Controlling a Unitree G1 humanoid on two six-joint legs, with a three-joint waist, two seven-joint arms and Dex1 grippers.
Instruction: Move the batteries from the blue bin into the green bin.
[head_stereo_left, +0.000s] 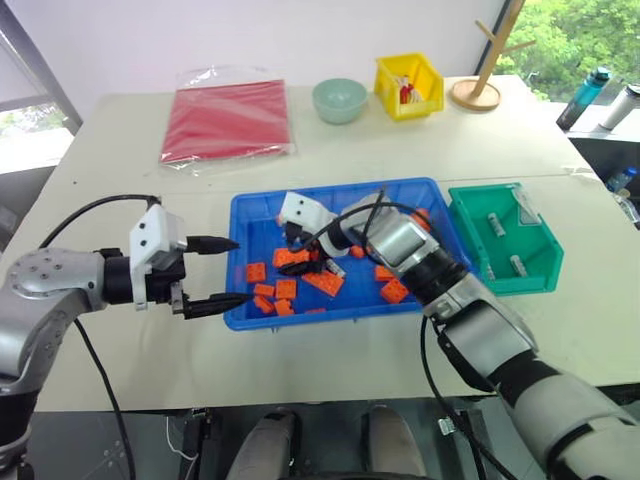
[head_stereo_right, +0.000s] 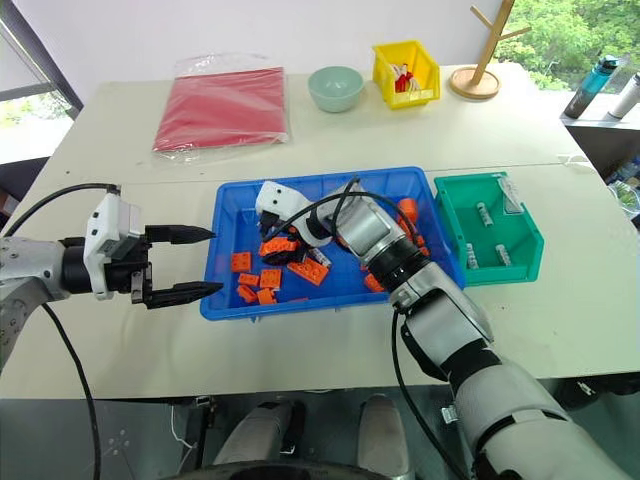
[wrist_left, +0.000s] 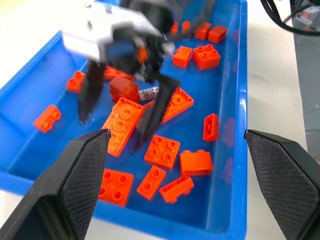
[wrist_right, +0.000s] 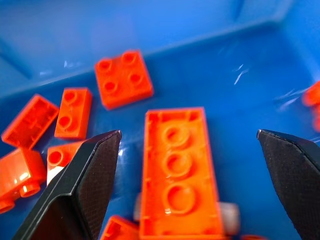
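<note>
Nearest the head camera, the right gripper (head_stereo_left: 298, 243) reaches down into the blue bin (head_stereo_left: 250, 215) from the robot's right, its two black fingers spread wide on either side of a long orange brick (wrist_right: 179, 172) and closed on nothing; in the right wrist view a small silver-grey battery (wrist_right: 230, 216) pokes out from under that brick, lying on the bin floor between the fingers.

Largest on the pale table (head_stereo_left: 120, 150) is the blue bin, a shallow tray just in front of the robot, its floor scattered with orange toy bricks (head_stereo_left: 285, 290); the left wrist view shows the battery (wrist_left: 149, 93) as a short grey cylinder among the bricks, directly under the right gripper's fingers. Just beside the tray on the robot's right sits the green bin (head_stereo_left: 540, 262), smaller and deeper, with three batteries (head_stereo_left: 497, 226) lying inside it.

At the tray's left edge the left gripper (head_stereo_left: 225, 272) hangs level, its fingers parted wide and holding nothing, tips near the rim.

Well back on the table lie a red folder in a clear sleeve (head_stereo_left: 228, 118), a pale green bowl (head_stereo_left: 339, 100), a small yellow bin (head_stereo_left: 409, 85) and a wooden stand (head_stereo_left: 478, 92).
</note>
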